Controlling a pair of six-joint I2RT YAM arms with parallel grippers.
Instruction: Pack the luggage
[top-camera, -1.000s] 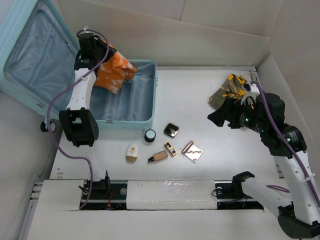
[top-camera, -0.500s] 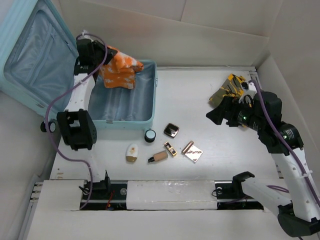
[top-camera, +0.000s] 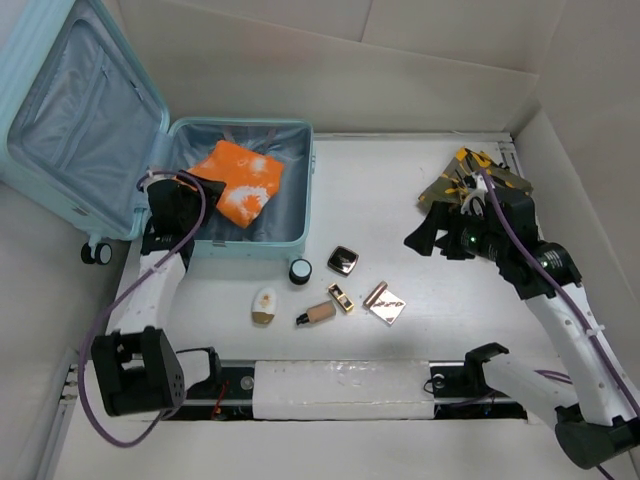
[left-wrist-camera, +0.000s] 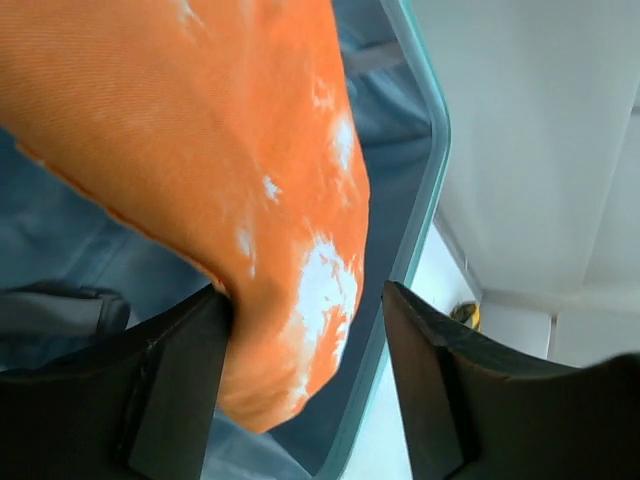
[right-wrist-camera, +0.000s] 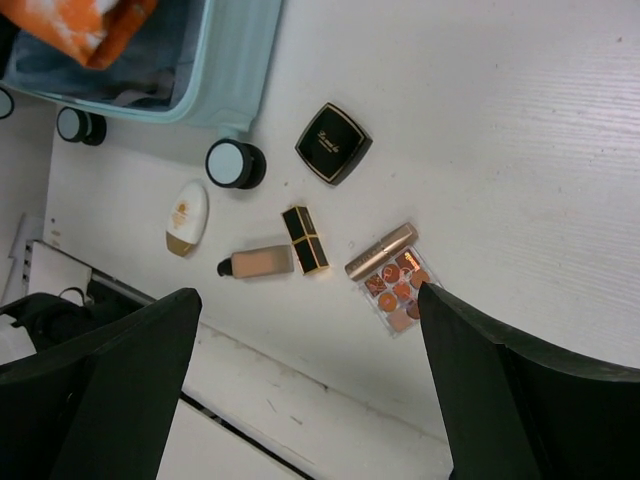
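The luggage (top-camera: 60, 120) lies open at the back left, its lid leaning back and its base (top-camera: 290, 215) flat on the table. An orange-and-white cloth (top-camera: 243, 180) rests inside the base. My left gripper (top-camera: 207, 187) is low at the cloth's near-left edge. In the left wrist view it (left-wrist-camera: 305, 300) is open: the cloth (left-wrist-camera: 230, 150) touches the left finger (left-wrist-camera: 180, 380), with a gap to the right one. My right gripper (top-camera: 425, 235) hovers wide open and empty over the table's right side; in its own view it (right-wrist-camera: 308, 295) looks down on the cosmetics.
Cosmetics lie in front of the suitcase: a black compact (top-camera: 343, 260), a round jar (top-camera: 300, 270), a white bottle (top-camera: 264, 305), a foundation bottle (top-camera: 318, 314), a lipstick (top-camera: 341, 297), a gold tube (top-camera: 375, 293) and a palette (top-camera: 388, 309). A yellow-and-black cloth (top-camera: 465, 175) lies at the back right.
My left arm came down and towards the near side, lowering the orange cloth into the suitcase base, and its jaws opened off the cloth. My right gripper drifted slightly left.
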